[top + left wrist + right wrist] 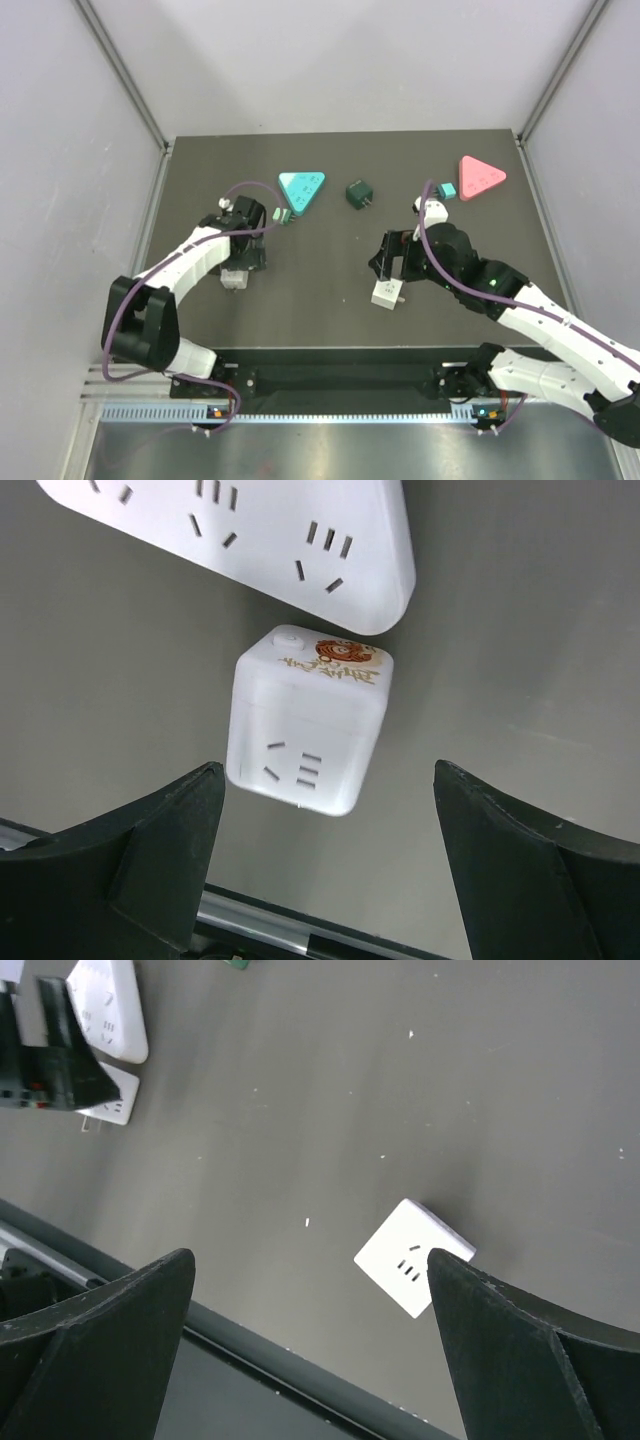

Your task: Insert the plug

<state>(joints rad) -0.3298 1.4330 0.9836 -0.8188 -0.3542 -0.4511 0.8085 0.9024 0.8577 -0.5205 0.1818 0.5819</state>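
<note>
A teal triangular power strip (301, 190) lies at the back left, with a small pale green socket cube (281, 214) at its near corner. In the left wrist view are another strip and cube, both white: the cube (305, 730) lies just below the strip's corner (260, 540). My left gripper (248, 250) (328, 780) is open and empty, over that white cube. A dark green plug cube (359, 194) sits at the back middle. A white socket cube (386, 294) (415, 1255) lies under my right gripper (390, 258) (310, 1260), which is open and empty above it.
A pink triangular strip (481, 178) with a teal cube (447, 190) beside it lies at the back right. Grey walls enclose the table on three sides. The table's near edge rail (250, 1360) runs close below the white cubes.
</note>
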